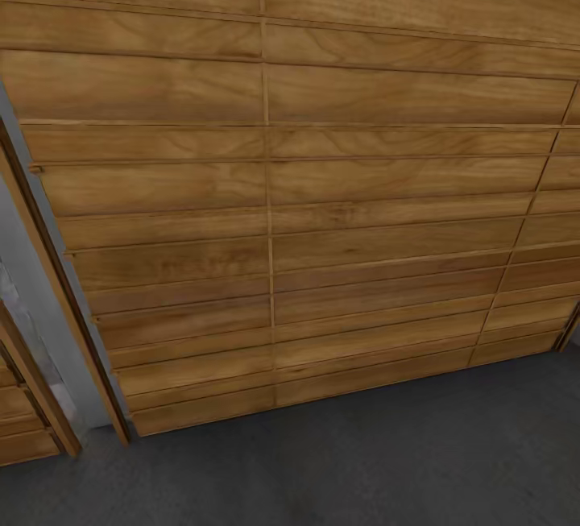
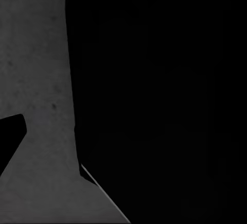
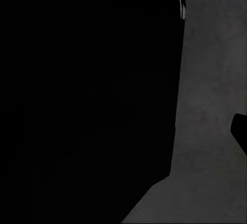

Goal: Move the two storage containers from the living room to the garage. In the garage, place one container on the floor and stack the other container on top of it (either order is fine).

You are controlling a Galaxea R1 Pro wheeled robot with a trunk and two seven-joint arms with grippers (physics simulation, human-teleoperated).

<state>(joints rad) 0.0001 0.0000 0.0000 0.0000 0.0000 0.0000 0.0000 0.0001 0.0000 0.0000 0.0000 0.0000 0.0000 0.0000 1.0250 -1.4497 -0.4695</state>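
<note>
Pincers first, and there's little to go on: neither wrist camera gives a clear look at finger ends, so whether either one is released or clenched, I cannot tell.

Head camera now. We're facing the garage's wide wood-slat door (image 1: 306, 188), horizontal boards of warm brown grain, split by a thin vertical seam near the middle. It meets the dark grey concrete floor (image 1: 387, 461) along a slanted line. At the left edge a pale grey strip of wall (image 1: 40, 300) stands between this door's wooden frame and another slatted panel (image 1: 20, 421) in the corner. The whole scene sits tilted in this view.

Left wrist camera. A big black shape (image 2: 164, 95) blocks most of the picture, too dark to make out. Beside it, mottled grey concrete (image 2: 41, 80) and a small black wedge (image 2: 10, 141) poking in from the edge.

Right wrist camera. Same story: a large black mass (image 3: 87, 95) covers most of the frame, with grey concrete (image 3: 211, 80) alongside and a small dark corner (image 3: 241, 131) at the border.

As for the red-orange containers, I cannot place them from these pictures.
</note>
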